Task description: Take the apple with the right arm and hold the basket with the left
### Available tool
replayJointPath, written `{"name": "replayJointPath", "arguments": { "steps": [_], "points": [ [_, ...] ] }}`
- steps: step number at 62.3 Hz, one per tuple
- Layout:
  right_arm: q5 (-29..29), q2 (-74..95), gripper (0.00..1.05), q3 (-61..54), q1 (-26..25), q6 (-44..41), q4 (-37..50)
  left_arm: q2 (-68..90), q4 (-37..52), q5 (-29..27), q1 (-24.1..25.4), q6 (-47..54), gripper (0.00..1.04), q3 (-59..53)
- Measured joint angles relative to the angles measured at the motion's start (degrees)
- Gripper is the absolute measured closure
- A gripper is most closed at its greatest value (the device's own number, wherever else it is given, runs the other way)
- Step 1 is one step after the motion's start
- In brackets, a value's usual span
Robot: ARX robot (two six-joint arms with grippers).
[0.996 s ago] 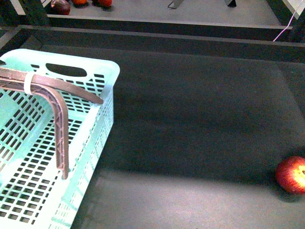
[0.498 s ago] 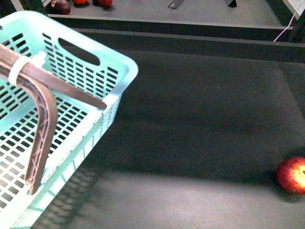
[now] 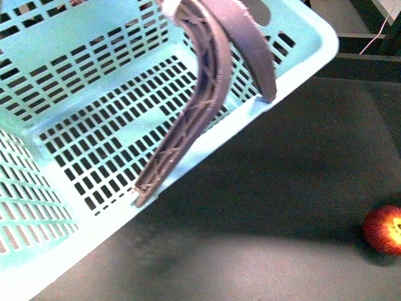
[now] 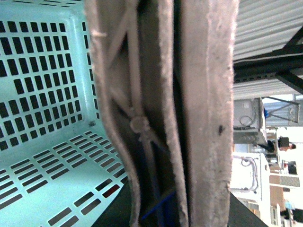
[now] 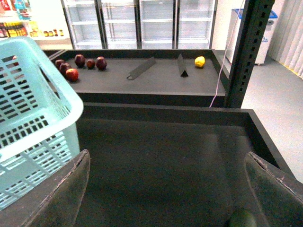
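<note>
**Step in hand:** basket hold, L arm. The large light-aqua slotted plastic basket [image 3: 94, 31] is hanging tilted over the left part of the dark matte work surface [image 3: 263, 207]. Its open top is facing the front cam, and it appears to be clear of the surface. The brownish-mauve lattice swing handle [image 3: 200, 106] is crossing the basket's opening.

**L end effector:** the L gripper [image 4: 176, 118] is filling the L wrist view together with the handle. Its jaws are reading as clamped on the handle. This is a judgement from how the basket is hanging, as finger and handle are hard to tell apart at this range.

**R end effector:** the R gripper [image 5: 173, 189] is hovering over the surface with jaws spread wide. It is holding nothing and touching nothing.

**Task item:** the round red apple with a yellow-orange blush [image 3: 383, 229] is lying at the right edge of the surface, toward the front, well apart from the basket and untouched.

**Next move (judgement):**
- Pick not yet begun.
- R arm needs to bring the spread jaws down around the apple, one finger each side, then close.
- Apple is round, so it is likely to roll if nudged off-centre.
- L arm needs only to keep the basket steady.
</note>
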Motion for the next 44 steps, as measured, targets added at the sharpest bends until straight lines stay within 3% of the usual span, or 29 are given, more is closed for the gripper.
{"name": "replayJointPath", "arguments": {
  "steps": [22,44],
  "points": [
    [0.0,0.0,0.09,0.0,0.0,0.0,0.0,2.4,2.3,0.1,-7.8,-1.2,0.88,1.8],
    [0.0,0.0,0.09,0.0,0.0,0.0,0.0,2.4,2.5,-0.2,-8.7,-0.7,0.88,1.8]
  ]
}}
